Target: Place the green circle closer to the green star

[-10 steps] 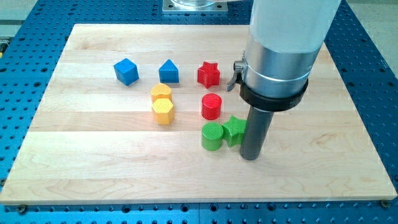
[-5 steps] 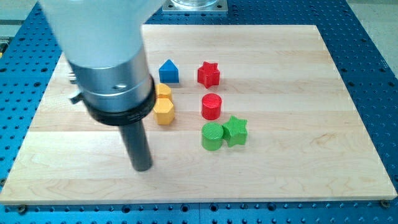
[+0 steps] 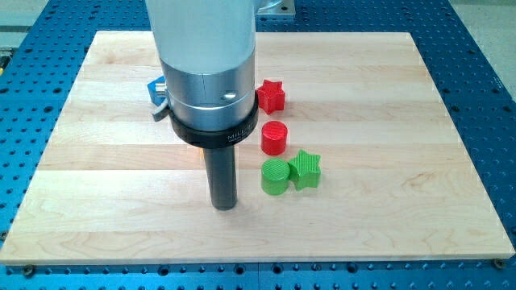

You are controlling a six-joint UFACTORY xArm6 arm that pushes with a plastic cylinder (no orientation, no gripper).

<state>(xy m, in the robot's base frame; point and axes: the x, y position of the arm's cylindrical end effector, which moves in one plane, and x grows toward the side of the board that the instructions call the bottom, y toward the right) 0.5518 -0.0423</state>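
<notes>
Green circle (image 3: pixel 275 176) touching green star (image 3: pixel 305 170) at its view-left side, below 1 red cylinder (image 3: pixel 274 138); my tip (image 3: pixel 223 206), bare rod holding nothing, just view-left of circle, apart; closing step apparently complete; next move likely withdrawal only.

Green circle (image 3: pixel 275 176): ribbed-top cylinder, upright, flat on board, right of centre, toward view's bottom. Green star (image 3: pixel 305 169): ribbed top, upright, flat, on circle's right, slightly nearer view's top. The two touch, side by side. Both fully visible, nothing on top of either.
</notes>
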